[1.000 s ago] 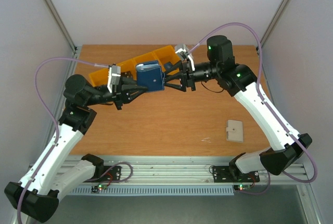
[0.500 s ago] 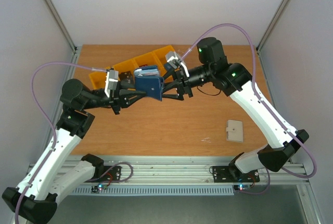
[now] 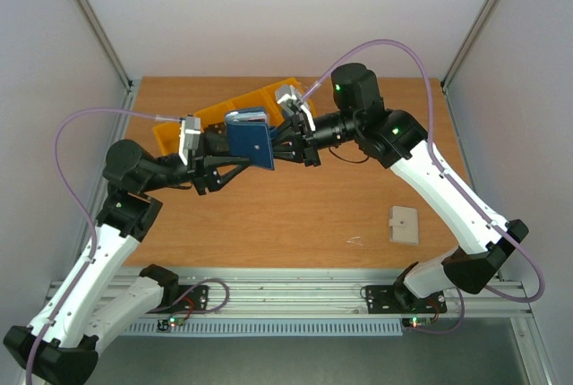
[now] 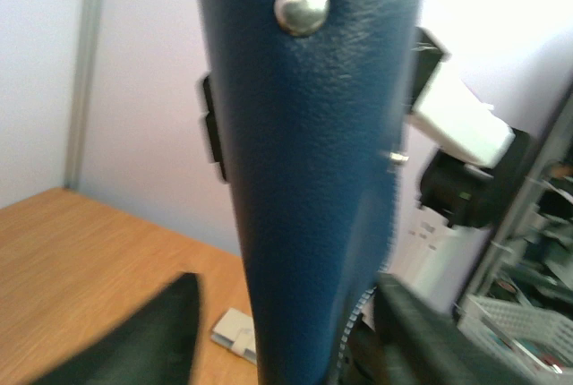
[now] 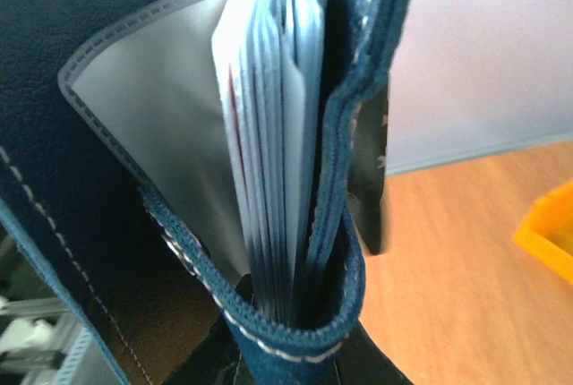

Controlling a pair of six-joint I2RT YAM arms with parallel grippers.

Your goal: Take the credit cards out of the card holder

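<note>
1. The card holder point(image 3: 251, 141) is held upright in the air above the surface point(image 3: 295, 215). It sits between the left claw point(image 3: 229, 149) and the right claw point(image 3: 283, 143), which face each other from either side.
2. The right claw is clamped on the card holder. In its wrist view the stitched lower fold sits between its dark fingers, and the holder's open edge fills most of the view.
3. The credit cards point(image 5: 273, 134) stand packed edge-on inside the holder, just ahead of the right claw. They are pale blue, one with a red streak, and all are seated in the pocket.
4. The left claw's fingers are apart, with the card holder standing between them. One finger point(image 4: 152, 340) is clear of the leather, and a strip of surface shows in the gap. The other finger lies close to the holder's opposite side, but I cannot tell whether it touches.
5. A snap stud point(image 4: 302, 6) on the navy cover faces the left claw.
6. The yellow bins point(image 3: 269, 97) lie on the surface just beyond both claws. A beige pad point(image 3: 404, 225) lies well apart from both claws, on the right arm's side.
</note>
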